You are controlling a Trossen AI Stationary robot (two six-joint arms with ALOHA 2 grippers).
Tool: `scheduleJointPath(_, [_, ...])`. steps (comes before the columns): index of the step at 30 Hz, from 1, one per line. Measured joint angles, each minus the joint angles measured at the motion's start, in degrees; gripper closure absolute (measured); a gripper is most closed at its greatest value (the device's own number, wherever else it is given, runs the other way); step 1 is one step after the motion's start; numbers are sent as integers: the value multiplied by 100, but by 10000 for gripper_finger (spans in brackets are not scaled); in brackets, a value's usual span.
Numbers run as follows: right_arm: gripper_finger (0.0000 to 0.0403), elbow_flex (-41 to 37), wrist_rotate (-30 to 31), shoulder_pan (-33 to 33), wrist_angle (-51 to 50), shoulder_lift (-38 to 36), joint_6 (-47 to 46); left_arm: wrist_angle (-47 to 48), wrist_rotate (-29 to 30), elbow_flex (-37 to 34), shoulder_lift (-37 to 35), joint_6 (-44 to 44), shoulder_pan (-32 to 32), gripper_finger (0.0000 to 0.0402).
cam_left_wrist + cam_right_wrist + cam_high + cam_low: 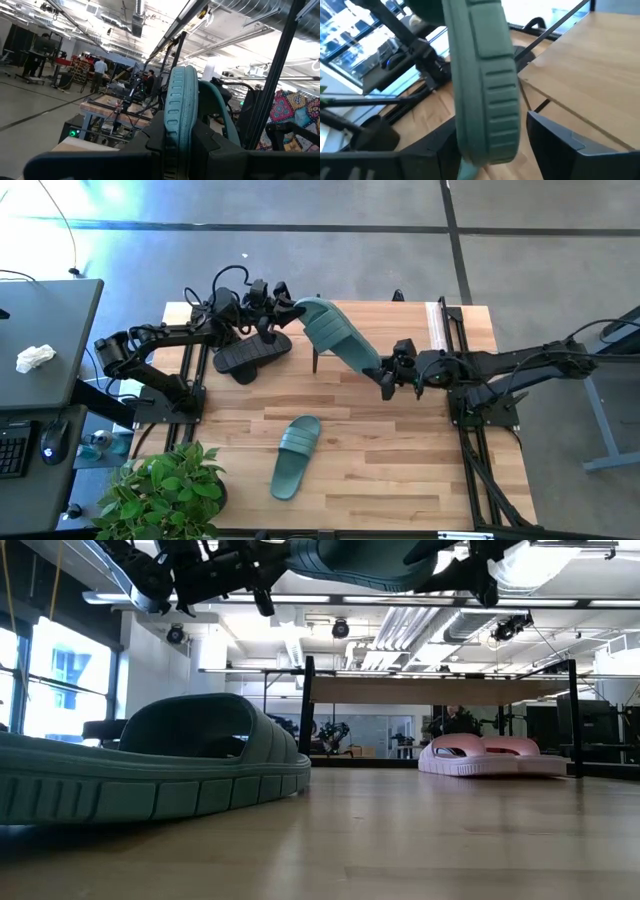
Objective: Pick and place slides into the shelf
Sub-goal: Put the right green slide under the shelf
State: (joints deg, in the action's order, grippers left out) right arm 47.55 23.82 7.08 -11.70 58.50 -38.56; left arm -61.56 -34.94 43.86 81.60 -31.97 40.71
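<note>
A dark green slide [335,335] hangs in the air over the table's far middle, above the left end of the shelf [400,320]. My left gripper [292,310] is shut on its left end. My right gripper [388,380] is open, and its fingers stand on either side of the slide's right end [487,135]; I cannot tell whether they touch it. The other green slide [297,455] lies sole down on the table's near middle. Black slides [250,355] lie under my left arm. A pink pair [485,755] sits below the shelf's plank [440,690]. My left gripper pinches the green slide's sole at its left end [176,125] between its two fingers. The fingers come from the table's left, roughly level, in line with the slide's length. The slide stands on edge, lifted clear, reaching away toward my right gripper.
A potted plant [160,490] stands at the table's near left corner. Black frame rails [455,330] run along the table's right side beside the shelf. Bare wood [400,460] lies in front of the shelf.
</note>
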Motion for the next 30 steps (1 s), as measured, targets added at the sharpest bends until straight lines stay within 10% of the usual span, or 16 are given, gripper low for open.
scheduleJointPath(20, [254,-2,2146,924,325,549,-379,-4,-6,0,0,-25,2,372])
scheduleJointPath(30, [347,-2,2991,1128,472,645,-472,-18,-122,2,0,61,2,363])
